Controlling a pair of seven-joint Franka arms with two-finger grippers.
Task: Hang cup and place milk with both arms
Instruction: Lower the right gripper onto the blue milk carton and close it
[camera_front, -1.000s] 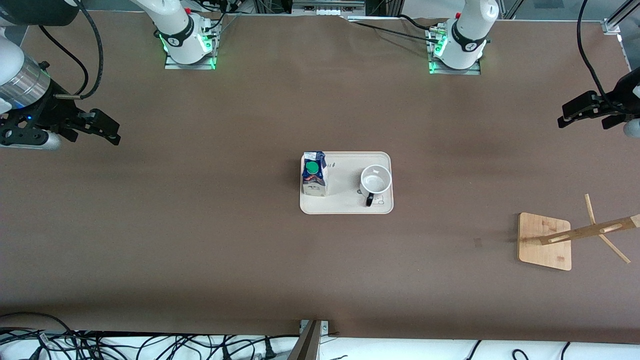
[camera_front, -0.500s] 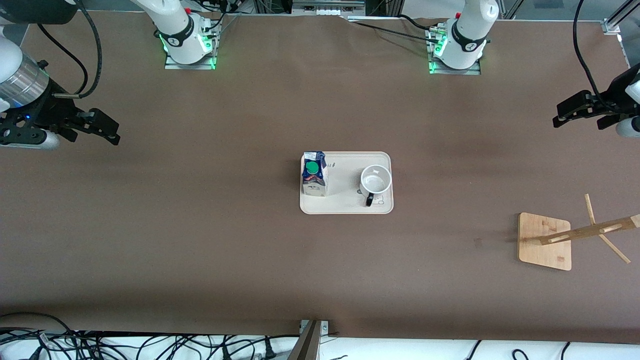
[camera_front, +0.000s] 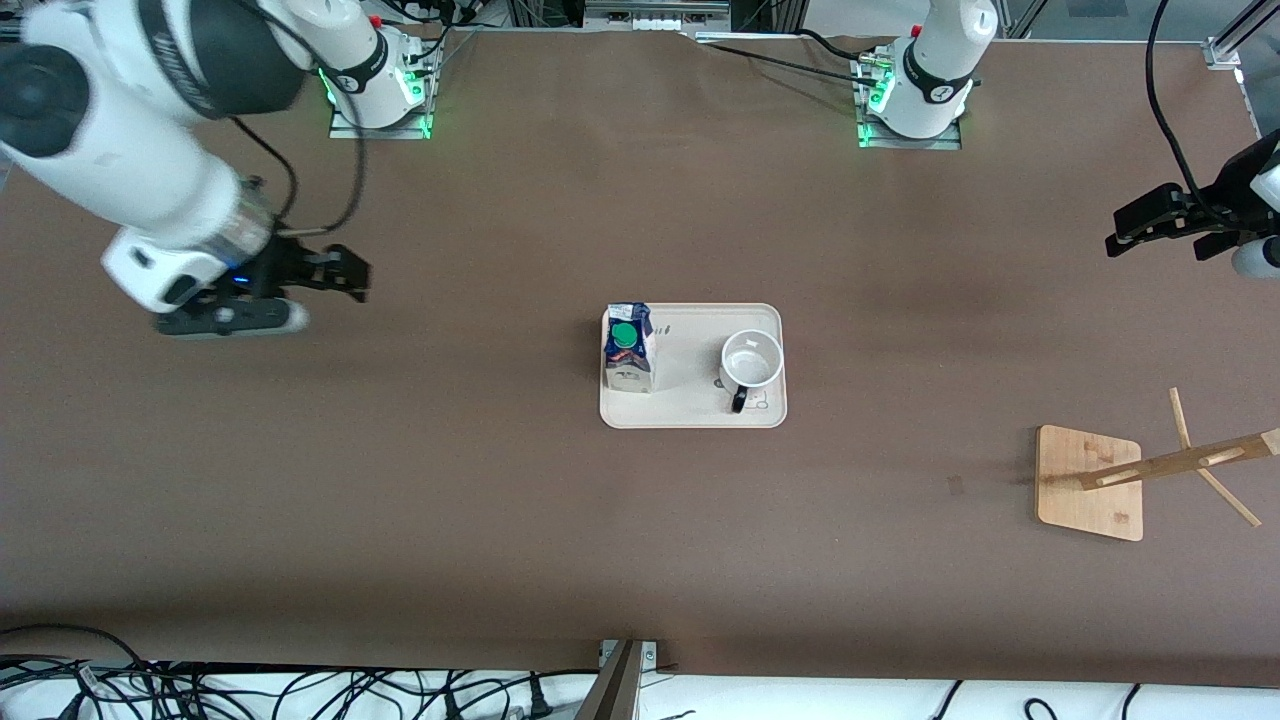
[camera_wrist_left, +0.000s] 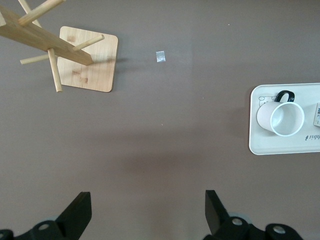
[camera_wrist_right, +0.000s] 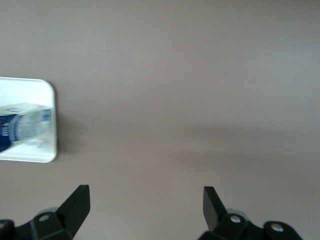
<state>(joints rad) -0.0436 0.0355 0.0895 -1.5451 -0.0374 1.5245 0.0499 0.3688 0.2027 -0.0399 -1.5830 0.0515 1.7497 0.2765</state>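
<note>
The white cup (camera_front: 752, 360) with a black handle and the blue-and-white milk (camera_front: 628, 350) with a green cap stand on a cream tray (camera_front: 690, 415) at mid-table. The milk is toward the right arm's end and the cup toward the left arm's end. My right gripper (camera_front: 345, 272) is open and empty over bare table beside the tray. Its wrist view shows its gripper (camera_wrist_right: 146, 205), the milk (camera_wrist_right: 25, 127) and the tray (camera_wrist_right: 47, 152). My left gripper (camera_front: 1125, 235) is open and empty over the left arm's end of the table. Its wrist view shows its gripper (camera_wrist_left: 147, 210), the cup (camera_wrist_left: 282, 117) and the tray (camera_wrist_left: 260, 145).
A wooden cup rack (camera_front: 1090, 482) with a square base and slanted pegs stands toward the left arm's end, nearer to the front camera than the tray; it also shows in the left wrist view (camera_wrist_left: 85, 65). A small mark (camera_front: 955, 485) lies on the brown table beside it.
My right arm has swung in from the table's end toward the tray. My left gripper has barely shifted. The cup, milk and rack have not moved.
</note>
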